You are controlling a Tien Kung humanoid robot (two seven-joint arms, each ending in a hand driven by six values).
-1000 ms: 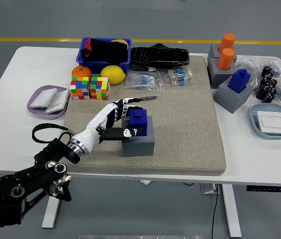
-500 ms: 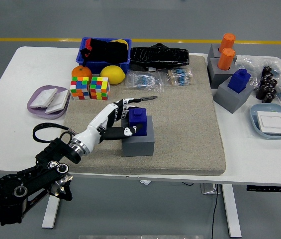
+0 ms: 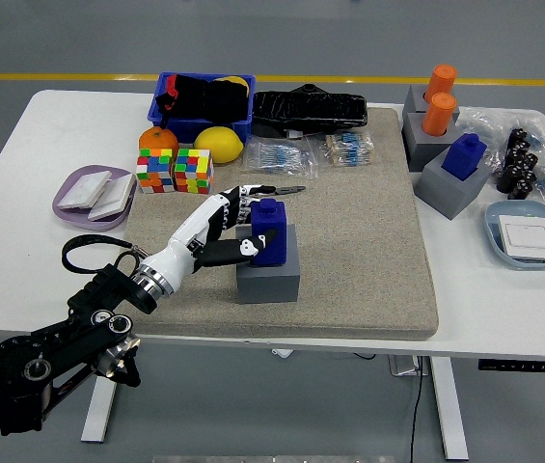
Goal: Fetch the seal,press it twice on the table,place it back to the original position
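Lifting the seal out of its holder

The left hand (image 3: 231, 234) grips the blue block-shaped seal (image 3: 268, 231), thumb at its near face and fingers at the far side, with the seal still upright in the grey square holder (image 3: 269, 274) on the beige mat (image 3: 349, 241). Draw the seal straight upward until its base clears the holder, keeping the grip firm, then carry it over bare mat on the white worktop (image 3: 21, 193) for 2 presses.

A dark blue plastic seal (image 3: 270, 231) is seen on a plain grey block (image 3: 269, 277). Many small coloured squares are shown on two puzzle cubes (image 3: 175, 171).
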